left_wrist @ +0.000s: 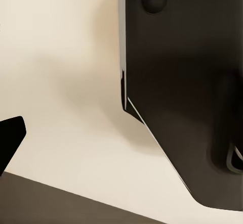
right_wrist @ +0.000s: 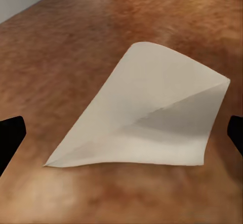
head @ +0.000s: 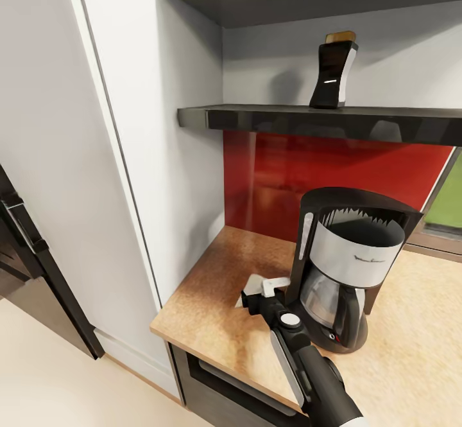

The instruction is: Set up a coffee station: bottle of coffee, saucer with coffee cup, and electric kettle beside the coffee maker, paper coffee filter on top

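Kitchen corner, with the right claw poised over the filter for a pick.

White wall panels (head: 128, 125) and a red glossy backsplash (head: 333, 170) are seen beyond the claw, and the long tan speckled wood-look countertop (head: 212, 298) lies under it. Just beside the right gripper (head: 260, 291) stands the tall black drip coffee maker (head: 343, 266) with its silver band and glass carafe; high above, on the dark shelf (head: 289, 119), the small dark waisted bottle of coffee (head: 333, 70) is kept. The thin white paper coffee filter (right_wrist: 147, 118) lies flat between the spread, empty fingers. A low, level descent is judged best, so that one edge of the thin paper is pinched rather than pushed along the slab. Whether the left claw is open cannot be told.
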{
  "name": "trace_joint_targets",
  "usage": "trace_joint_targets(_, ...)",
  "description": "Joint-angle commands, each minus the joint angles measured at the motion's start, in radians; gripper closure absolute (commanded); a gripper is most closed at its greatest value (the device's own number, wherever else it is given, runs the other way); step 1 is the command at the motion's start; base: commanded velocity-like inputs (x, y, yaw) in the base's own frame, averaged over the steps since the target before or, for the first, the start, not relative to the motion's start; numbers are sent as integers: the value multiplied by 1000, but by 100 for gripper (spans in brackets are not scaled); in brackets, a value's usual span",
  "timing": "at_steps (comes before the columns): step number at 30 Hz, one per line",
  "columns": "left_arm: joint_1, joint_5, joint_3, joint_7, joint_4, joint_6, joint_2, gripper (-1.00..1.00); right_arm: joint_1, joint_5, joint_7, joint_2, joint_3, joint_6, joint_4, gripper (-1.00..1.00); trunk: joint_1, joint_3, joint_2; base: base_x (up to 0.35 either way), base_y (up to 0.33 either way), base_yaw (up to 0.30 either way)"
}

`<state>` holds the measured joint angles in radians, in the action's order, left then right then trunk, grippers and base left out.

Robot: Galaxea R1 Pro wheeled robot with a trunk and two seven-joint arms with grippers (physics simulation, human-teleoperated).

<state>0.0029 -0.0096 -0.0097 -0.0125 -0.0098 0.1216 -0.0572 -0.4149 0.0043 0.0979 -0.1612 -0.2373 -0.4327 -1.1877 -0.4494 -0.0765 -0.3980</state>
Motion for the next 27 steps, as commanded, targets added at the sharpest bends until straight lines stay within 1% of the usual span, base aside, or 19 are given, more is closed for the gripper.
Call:
trace_joint_targets(1, 0, -1, -1, -1, -1, 2, 0, -100, -1, 0, 6, 0, -2, -5, -1, -100, -1, -2, -2, 43, 0, 0)
trace_joint_targets(7, 0, -1, -1, -1, -1, 3, -1, -100, -1, 0, 5, 0, -4, -5, 0, -100, -1, -2, -2, 140, 0, 0)
trace_joint_targets(20, 0, -1, -1, -1, -1, 3, 0, -100, -1, 1, 5, 0, -4, -4, 6, -100, -1, -2, -2, 7, 0, 0)
trace_joint_targets(23, 0, -1, -1, -1, -1, 3, 0, -100, -1, 0, 3, 0, -4, -1, 34, -100, -1, -2, -2, 0, 0, 0)
trace_joint_targets(27, 0, -1, -1, -1, -1, 3, 0, -100, -1, -1, 0, 0, -5, 20, 49, -100, -1, -2, -2, 0, 0, 0)
